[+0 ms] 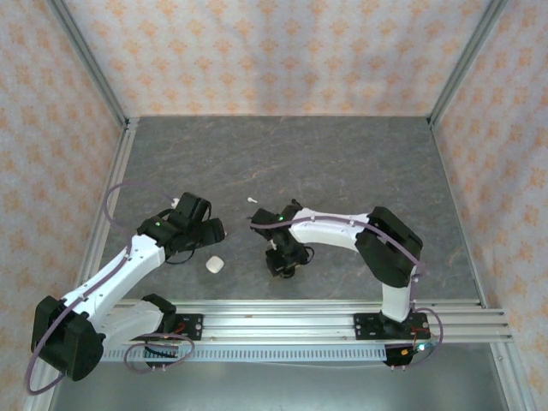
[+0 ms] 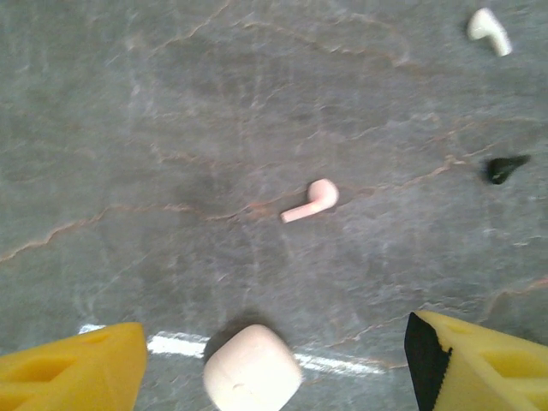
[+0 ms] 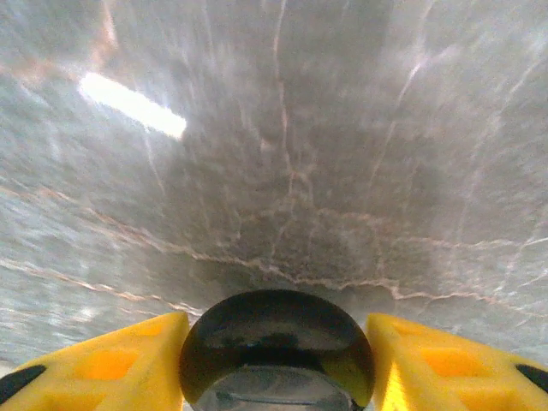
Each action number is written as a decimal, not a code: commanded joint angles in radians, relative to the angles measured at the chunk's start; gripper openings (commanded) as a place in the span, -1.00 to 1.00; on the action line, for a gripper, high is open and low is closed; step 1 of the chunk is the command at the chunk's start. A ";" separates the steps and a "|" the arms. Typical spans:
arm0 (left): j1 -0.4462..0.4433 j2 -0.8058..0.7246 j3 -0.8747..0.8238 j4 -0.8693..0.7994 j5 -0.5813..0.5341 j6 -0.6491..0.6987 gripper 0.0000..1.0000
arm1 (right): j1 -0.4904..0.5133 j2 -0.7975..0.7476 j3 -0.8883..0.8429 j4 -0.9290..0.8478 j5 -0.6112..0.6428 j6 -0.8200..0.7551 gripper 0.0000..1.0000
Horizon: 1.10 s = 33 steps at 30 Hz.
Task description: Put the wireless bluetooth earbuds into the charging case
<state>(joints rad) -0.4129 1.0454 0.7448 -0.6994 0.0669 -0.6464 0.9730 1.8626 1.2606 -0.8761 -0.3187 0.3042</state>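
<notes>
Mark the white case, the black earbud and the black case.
white case [image 2: 253, 374]: left wrist view, middle of its rounded top.
black earbud [image 2: 505, 169]: left wrist view, on its body.
black case [image 3: 276, 342]: right wrist view, on its glossy domed top.

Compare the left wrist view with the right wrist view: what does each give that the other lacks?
Left wrist view: a pink earbud lying mid-frame, a white earbud at top right, a black earbud at the right edge, and a closed white case between the open left gripper, with gaps on both sides.
Right wrist view: a glossy black rounded object, closely flanked by the right gripper; the frame is blurred, so contact is uncertain.
Shared: the grey veined table and yellow fingers at the lower corners.
</notes>
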 commanded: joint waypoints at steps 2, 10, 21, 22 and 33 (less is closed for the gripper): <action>-0.013 -0.051 0.028 0.154 0.044 0.071 0.58 | -0.092 -0.055 0.098 -0.051 -0.033 0.073 0.06; -0.021 -0.127 -0.009 0.461 0.213 0.177 0.52 | -0.254 -0.132 0.297 -0.126 -0.113 0.185 0.05; -0.178 -0.027 -0.035 0.845 0.286 0.155 0.52 | -0.376 -0.265 0.276 0.101 -0.267 0.517 0.05; -0.192 -0.007 -0.034 0.875 0.289 0.149 0.52 | -0.377 -0.266 0.284 0.102 -0.272 0.524 0.05; -0.241 0.240 0.047 1.136 0.328 -0.003 0.37 | -0.382 -0.291 0.291 0.104 -0.294 0.571 0.06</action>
<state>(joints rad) -0.6483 1.2621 0.7334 0.3199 0.3649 -0.6052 0.5938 1.6203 1.5486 -0.7872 -0.5957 0.8139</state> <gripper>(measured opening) 0.702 0.529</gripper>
